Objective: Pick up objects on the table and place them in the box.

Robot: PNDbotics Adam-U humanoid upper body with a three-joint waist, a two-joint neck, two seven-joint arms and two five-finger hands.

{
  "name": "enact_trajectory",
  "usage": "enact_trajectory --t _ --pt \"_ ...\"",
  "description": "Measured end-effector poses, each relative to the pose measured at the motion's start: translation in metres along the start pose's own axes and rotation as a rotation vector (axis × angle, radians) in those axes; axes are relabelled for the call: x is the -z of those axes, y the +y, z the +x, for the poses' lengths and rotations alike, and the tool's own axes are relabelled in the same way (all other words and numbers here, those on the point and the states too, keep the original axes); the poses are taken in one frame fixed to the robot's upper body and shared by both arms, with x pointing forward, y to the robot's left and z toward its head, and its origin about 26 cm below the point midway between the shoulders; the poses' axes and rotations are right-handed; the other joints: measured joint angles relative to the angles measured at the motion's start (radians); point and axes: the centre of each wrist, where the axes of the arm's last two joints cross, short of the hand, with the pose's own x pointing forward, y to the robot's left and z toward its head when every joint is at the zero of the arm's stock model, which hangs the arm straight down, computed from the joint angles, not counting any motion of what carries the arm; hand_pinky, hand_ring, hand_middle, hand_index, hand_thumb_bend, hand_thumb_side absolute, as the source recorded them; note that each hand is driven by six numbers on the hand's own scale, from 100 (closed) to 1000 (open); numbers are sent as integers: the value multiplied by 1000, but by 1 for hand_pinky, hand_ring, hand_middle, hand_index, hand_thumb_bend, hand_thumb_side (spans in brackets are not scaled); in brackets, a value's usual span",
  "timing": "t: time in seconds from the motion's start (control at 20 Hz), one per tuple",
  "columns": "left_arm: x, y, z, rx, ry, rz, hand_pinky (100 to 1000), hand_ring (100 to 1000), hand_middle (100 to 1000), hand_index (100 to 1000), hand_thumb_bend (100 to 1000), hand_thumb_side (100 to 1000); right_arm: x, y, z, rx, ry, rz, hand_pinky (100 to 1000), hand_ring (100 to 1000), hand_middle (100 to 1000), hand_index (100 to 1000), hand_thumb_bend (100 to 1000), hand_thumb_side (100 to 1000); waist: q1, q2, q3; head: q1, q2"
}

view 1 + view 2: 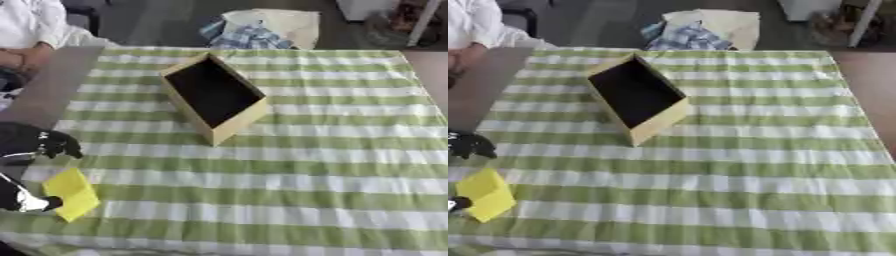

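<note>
**Yellow piece at the near left corner, box wide open ahead**

We are looking down on the counter [332, 165], covered in a green and white checked cloth. The box [229, 127], tan outside and black inside, sits up the middle-left, turned at an angle, mouth open and nothing visible in it. Down at the near left lies a yellow object [72, 194], well apart from the box, with bare cloth between them. Our left hand [39, 141] shows at the left edge, just above and beside the yellow piece; we cannot tell whether its fingers are spread or curled. Another black and white part [22, 200] of the robot touches the yellow object's left edge. Beyond the far edge lies a heap of cloth [258, 30].
</note>
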Motion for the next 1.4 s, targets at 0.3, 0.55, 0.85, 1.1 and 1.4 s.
enact_trajectory --t 0.3,0.55,0.85,1.1,1.4 --pt "11 -8 -1 -10 0 -24 506 658 851 898 406 681 -1 1 0 7 7 -1 638 696 713 795 100 841 0 1 -3 5 0" --pt "18 -17 0 -25 -11 -51 466 614 775 871 363 668 -2 1 0 10 9 -2 637 695 712 795 100 841 0 5 -7 6 0" --pt "22 -20 1 -41 -32 -59 353 527 692 799 304 432 -2 -1 -1 7 13 -4 636 695 711 795 100 841 0 5 -7 8 0" --pt "21 -17 3 -60 -41 -55 301 492 626 687 270 246 -3 0 -1 10 19 -6 636 695 710 795 100 842 1 5 -7 10 0" --pt "20 -12 5 -81 -44 -33 269 474 600 648 255 201 -5 0 -2 7 23 -4 637 695 710 795 100 842 1 5 -8 10 0"
